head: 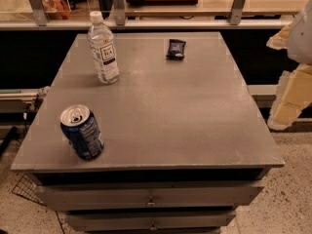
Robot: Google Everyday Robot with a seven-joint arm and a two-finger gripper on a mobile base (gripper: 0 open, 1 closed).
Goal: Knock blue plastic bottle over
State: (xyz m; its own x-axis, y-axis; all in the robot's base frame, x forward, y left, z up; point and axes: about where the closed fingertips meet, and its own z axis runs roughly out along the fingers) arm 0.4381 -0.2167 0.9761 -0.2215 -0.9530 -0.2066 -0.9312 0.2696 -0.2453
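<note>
Currently upright on the far left of the grey worktop (170, 116): blue plastic bottle (103, 50), white cap on. Stands well apart from soda can (82, 132) at near left and snack packet (176, 48) at far middle. Beyond the right edge: pale gripper (287, 104), touching nothing; open.

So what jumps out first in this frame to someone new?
The blue plastic bottle stands upright at the back left of the table, with a dark blue soda can standing near the front left corner. A small dark snack packet lies at the back centre. The gripper hangs off the right edge, far from the bottle.
</note>
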